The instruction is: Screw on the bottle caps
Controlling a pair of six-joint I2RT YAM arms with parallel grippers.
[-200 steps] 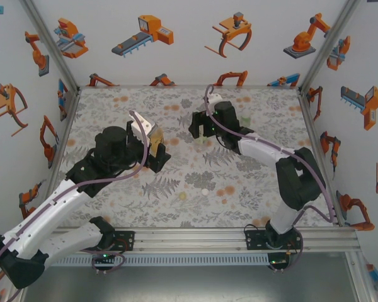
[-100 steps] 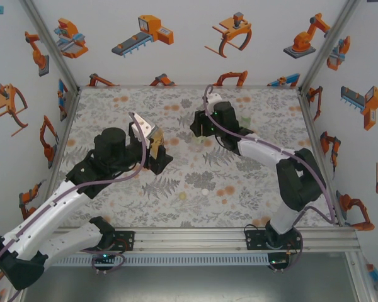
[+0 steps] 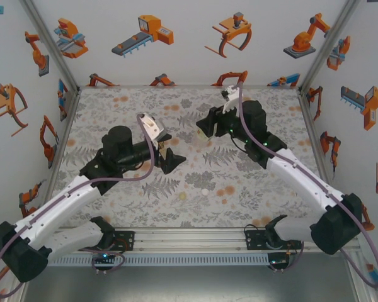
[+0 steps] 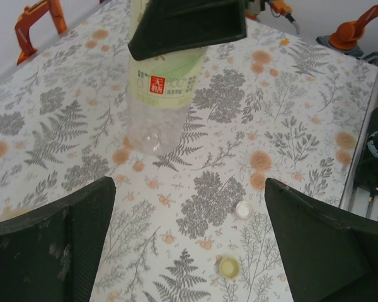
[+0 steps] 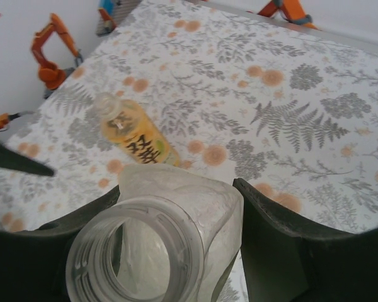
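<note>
As I had the right gripper (image 5: pixel 176 189) clamped on the shoulder of the clear thin-walled plastic bottle with the pale green label (image 4: pixel 167 82), fingers pressed on both sides just below its open threaded mouth, the bottle stood base-down over the floral-print table (image 4: pixel 315 126), in front of the left gripper (image 4: pixel 189 185). I couldn't tell if the base touched the table. The left fingers stood wide apart with nothing between them. Both caps lay on the table near that gripper: the tiny round white plastic cap (image 4: pixel 243 209) and the tiny round pale yellow plastic cap (image 4: pixel 228 268). They were near each other but not touching, and apart from the held bottle. The amber-liquid plastic bottle with the yellow label (image 5: pixel 135 135) stood upright on the table, seemingly uncapped. Handling, my read: the held bottle looked empty, so it was light and soft. The wall looked dented at the pinch. A hard squeeze would buckle it, and a weak one would let it spin under capping torque, so the stiffer neck and shoulder was the right hold. The caps looked rigid, light, smooth and low, so they could skid or flip easily. I'd take one across its rim from above, with the fingers narrowed first. I couldn't tell which cap fit this bottle.
</note>
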